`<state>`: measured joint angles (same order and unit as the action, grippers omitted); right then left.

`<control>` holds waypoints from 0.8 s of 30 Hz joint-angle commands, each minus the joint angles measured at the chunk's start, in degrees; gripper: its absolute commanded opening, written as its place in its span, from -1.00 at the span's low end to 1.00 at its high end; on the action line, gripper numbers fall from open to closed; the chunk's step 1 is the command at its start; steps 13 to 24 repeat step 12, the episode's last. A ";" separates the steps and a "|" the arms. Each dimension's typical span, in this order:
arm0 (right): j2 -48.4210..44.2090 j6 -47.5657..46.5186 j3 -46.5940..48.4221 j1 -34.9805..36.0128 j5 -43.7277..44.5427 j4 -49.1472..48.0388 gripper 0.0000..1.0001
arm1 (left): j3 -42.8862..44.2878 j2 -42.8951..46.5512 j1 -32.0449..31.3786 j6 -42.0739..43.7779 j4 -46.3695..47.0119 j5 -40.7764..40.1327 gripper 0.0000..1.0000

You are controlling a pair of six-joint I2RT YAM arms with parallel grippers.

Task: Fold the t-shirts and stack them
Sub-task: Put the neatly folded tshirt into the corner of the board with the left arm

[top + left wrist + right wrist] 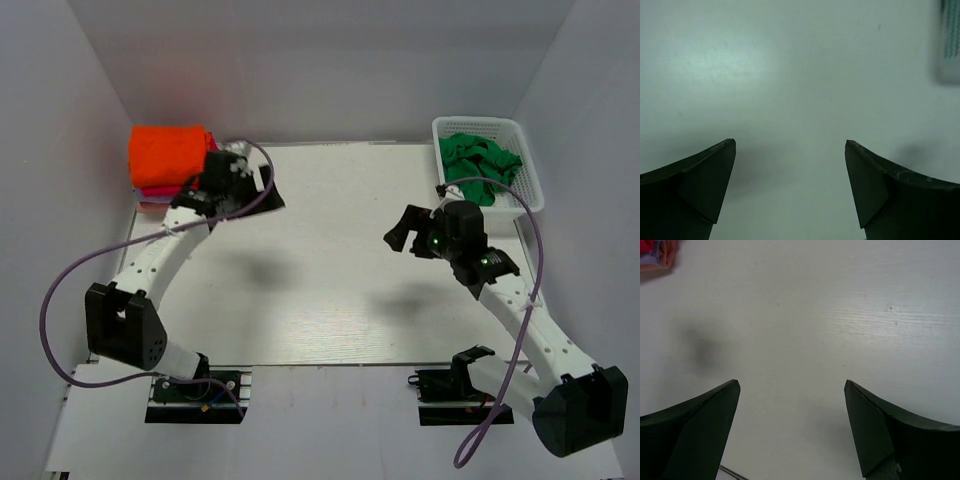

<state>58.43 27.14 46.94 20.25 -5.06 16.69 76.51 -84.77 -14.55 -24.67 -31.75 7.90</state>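
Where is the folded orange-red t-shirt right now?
In the top external view, the orange-red t-shirt tops the stack at the table's far-left corner, across from the white basket of green shirts on the far right.

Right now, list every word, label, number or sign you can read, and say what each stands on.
None. The folded orange-red cloth t-shirt, the green cloth t-shirts in the white plastic mesh basket, the pale table, the black left claw and black right claw show no text.
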 commanded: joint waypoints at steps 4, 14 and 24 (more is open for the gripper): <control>-8.58 3.71 -8.70 -0.12 -0.57 -1.48 0.81 | -13.92 15.58 -6.37 -4.51 -2.44 -4.91 1.00; -13.17 2.58 -11.61 -0.12 -0.92 -5.53 0.81 | -16.83 23.34 -7.43 -5.31 -6.74 -10.10 1.00; -13.17 2.58 -11.61 -0.12 -0.92 -5.53 0.81 | -16.83 23.34 -7.43 -5.31 -6.74 -10.10 1.00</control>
